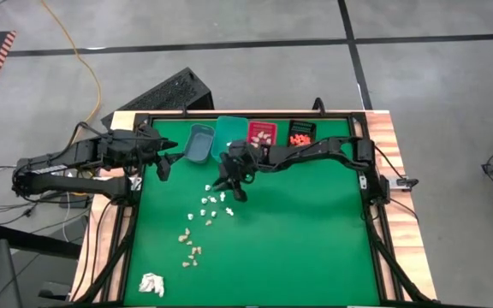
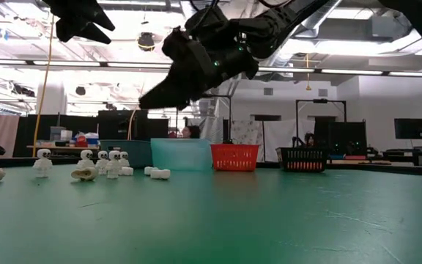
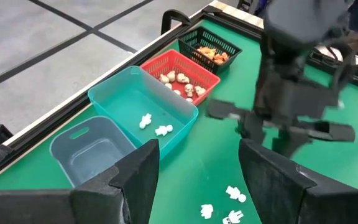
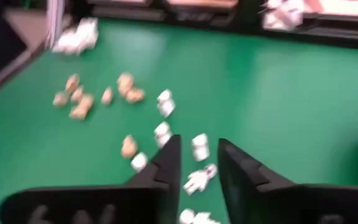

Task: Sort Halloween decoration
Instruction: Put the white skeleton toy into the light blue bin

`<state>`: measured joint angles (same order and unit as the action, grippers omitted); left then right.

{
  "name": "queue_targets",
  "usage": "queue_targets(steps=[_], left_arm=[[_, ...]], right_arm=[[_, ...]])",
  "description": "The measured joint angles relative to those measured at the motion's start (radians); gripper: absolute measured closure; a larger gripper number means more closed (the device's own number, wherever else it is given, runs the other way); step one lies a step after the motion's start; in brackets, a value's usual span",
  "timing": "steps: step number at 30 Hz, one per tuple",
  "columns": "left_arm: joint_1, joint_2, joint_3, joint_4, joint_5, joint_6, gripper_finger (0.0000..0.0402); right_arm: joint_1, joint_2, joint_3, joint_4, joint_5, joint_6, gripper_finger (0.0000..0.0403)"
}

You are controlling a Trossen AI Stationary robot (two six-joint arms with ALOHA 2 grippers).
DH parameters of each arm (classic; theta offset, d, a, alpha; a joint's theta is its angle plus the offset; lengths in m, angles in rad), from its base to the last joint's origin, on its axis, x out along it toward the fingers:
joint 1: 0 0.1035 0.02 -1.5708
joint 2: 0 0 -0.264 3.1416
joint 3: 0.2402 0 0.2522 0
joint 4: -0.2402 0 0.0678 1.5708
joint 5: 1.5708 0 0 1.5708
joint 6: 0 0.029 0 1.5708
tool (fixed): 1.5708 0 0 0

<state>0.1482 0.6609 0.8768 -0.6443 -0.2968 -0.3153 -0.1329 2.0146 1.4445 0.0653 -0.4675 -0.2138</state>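
The Halloween decoration is many tiny pieces. White ones (image 1: 213, 204) and tan ones (image 1: 191, 248) lie loose on the green mat. Two white pieces (image 3: 155, 125) lie in the teal bin (image 1: 229, 135), pale ones in the red bin (image 3: 182, 84), and orange ones in the black basket (image 3: 213, 55). My right gripper (image 1: 232, 190) hangs open above the white pieces, pointing slantwise down, with nothing between its fingers. In the right wrist view a white piece (image 4: 198, 178) lies on the mat below the gap. My left gripper (image 1: 168, 161) waits open at the mat's left edge, near the grey bin (image 1: 199, 144).
The four bins stand in a row along the far edge of the mat. A white papery wad (image 1: 151, 284) lies at the near left corner. The right half of the mat (image 1: 315, 231) is bare green. A black frame rims the table.
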Motion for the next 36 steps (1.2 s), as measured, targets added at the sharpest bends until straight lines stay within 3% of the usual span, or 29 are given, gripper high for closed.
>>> queue_targets(steps=[5, 9, 19, 27, 36], left_arm=[[0.000, 0.000, 0.000, -0.001, -0.001, -0.009, 0.0191], [0.000, 0.000, 0.000, -0.001, -0.004, -0.027, 0.0191], [0.000, 0.001, 0.000, -0.020, -0.017, -0.056, 0.0191], [0.000, 0.002, 0.000, -0.027, -0.026, -0.045, 0.0191], [0.000, 0.002, 0.000, -0.062, -0.021, -0.045, 0.0191]], right_arm=[[0.034, 0.002, 0.000, -0.082, 0.069, -0.242, 0.0211], [0.034, 0.002, 0.000, -0.090, 0.074, -0.280, 0.0183], [0.071, 0.002, 0.000, -0.155, 0.079, -0.015, 0.0208], [0.165, 0.002, 0.000, -0.197, 0.388, 0.133, 0.0230], [0.229, 0.002, -0.076, -0.169, 0.572, 0.403, 0.0234]])
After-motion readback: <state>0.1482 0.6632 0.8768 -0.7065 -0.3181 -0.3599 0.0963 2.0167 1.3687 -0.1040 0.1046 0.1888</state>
